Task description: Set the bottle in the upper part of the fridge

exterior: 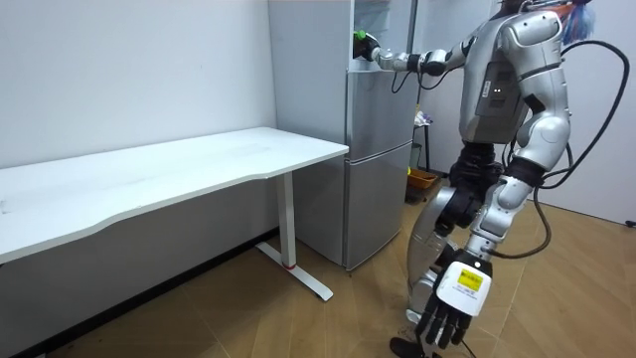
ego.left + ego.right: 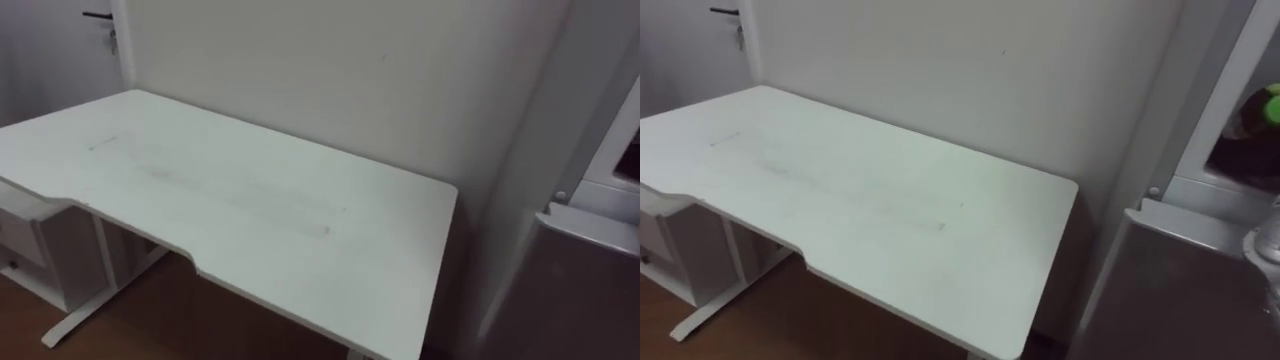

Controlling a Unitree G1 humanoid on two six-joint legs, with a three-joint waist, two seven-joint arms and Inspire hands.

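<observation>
Up at upper fridge (image 1: 383,30) opening, right hand (image 1: 374,56) at full reach, fingers open beside bottle (image 1: 361,40), green cap poking above. Left hand (image 1: 449,320) hangs by leg, fingers loose, empty. Bottle likely light, stiff, smooth-sided, so it could slip. Best grip mid-body, upright, gentle set-down.

Location type: sparsely furnished indoor room, part office, part home.
Identifying features: a long white desk-type surface (image 1: 199,159) on a metal frame stands against a plain pale wall (image 1: 129,70). A low drawer unit (image 2: 30,240) sits under its far end. A tall silver household fridge (image 1: 378,169) stands just beside the surface's other end. The floor (image 1: 248,318) is wood-look planking. A door handle (image 2: 98,16) is visible in the corner behind the surface.
</observation>
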